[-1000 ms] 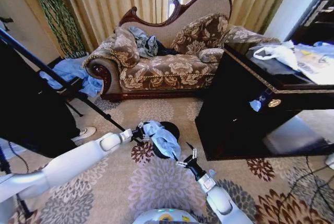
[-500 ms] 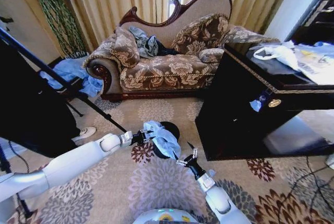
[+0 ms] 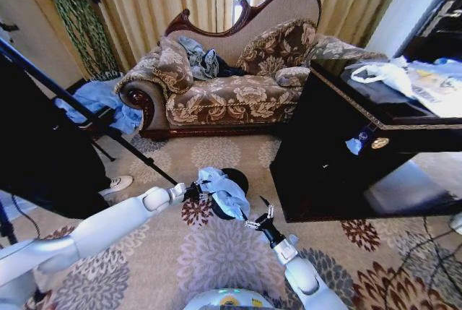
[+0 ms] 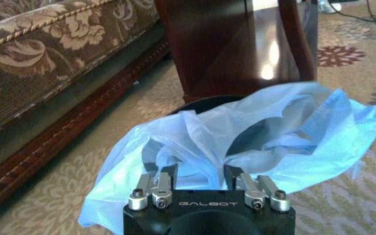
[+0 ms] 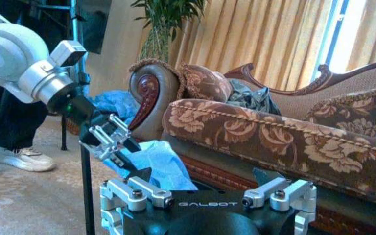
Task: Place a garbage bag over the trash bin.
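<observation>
The pale blue garbage bag (image 3: 225,193) hangs crumpled over the near side of the small black trash bin (image 3: 237,175) on the carpet. My left gripper (image 3: 195,191) is at the bag's left edge, closing on a fold of it. In the left wrist view the bag (image 4: 253,142) billows past the fingers (image 4: 165,178), and the bin's dark rim (image 4: 204,104) shows behind it. My right gripper (image 3: 260,217) hovers open just right of the bag and nearer to me, with nothing in it. The right wrist view shows the left gripper (image 5: 119,147) at the bag (image 5: 158,164), its fingers still apart.
A dark wooden table (image 3: 339,151) stands close on the bin's right, with white bags (image 3: 390,75) on top. A patterned sofa (image 3: 231,86) is behind. A black tripod leg (image 3: 94,122), a blue cloth heap (image 3: 94,100) and a person's shoe (image 3: 119,183) are at left.
My left gripper has moved down a little. The right gripper has hardly moved.
</observation>
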Robot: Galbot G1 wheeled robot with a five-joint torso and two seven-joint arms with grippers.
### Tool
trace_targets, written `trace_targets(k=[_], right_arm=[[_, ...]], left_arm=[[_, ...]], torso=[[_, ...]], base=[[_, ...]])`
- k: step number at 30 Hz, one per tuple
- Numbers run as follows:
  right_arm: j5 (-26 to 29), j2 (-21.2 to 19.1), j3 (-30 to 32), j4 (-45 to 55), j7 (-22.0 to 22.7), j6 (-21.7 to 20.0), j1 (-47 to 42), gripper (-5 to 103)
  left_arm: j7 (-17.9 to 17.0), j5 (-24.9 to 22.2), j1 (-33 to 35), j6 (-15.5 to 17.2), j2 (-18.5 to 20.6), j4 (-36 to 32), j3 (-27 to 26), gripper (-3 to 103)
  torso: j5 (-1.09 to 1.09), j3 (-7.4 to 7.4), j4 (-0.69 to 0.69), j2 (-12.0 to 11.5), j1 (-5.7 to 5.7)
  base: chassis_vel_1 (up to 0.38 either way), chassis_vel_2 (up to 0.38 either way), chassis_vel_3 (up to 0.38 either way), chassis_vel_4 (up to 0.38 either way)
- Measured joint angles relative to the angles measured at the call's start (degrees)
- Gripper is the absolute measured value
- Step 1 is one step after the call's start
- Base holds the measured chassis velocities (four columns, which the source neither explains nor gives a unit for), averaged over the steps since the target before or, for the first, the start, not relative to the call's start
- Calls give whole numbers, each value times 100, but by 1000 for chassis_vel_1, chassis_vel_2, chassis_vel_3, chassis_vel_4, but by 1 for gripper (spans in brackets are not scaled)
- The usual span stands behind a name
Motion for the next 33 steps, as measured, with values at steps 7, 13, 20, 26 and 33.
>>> trace_targets(k=[7,13,20,26,33], right_arm=[[22,46,37,31,18,48,-83,100],[81,143,31,191,49,133,-165,100],[92,228,-2,301,112,243,-228,100],[90,268,-15,330,118,303,-292,100],[89,358,-18,280,114,400,-299,100]], left_arm=[[-61,-210,-261,-79,-161,208,128,31],[17,-873,-591,-8,-271,314,272,12],[311,-1643,-1056,31,-543,854,452,0],[561,-2252,-1430,141,-954,1519,486,0],[649,-2868,-1612,282,-1371,2064,477,0]], torso=[[0,0,0,0,0],[0,0,1,0,0],[-1,0,1,0,0],[0,0,0,0,0],[1,0,2,0,0]], base=[[0,0,0,0],[0,0,0,0],[0,0,0,0],[0,0,0,0],[0,0,0,0]])
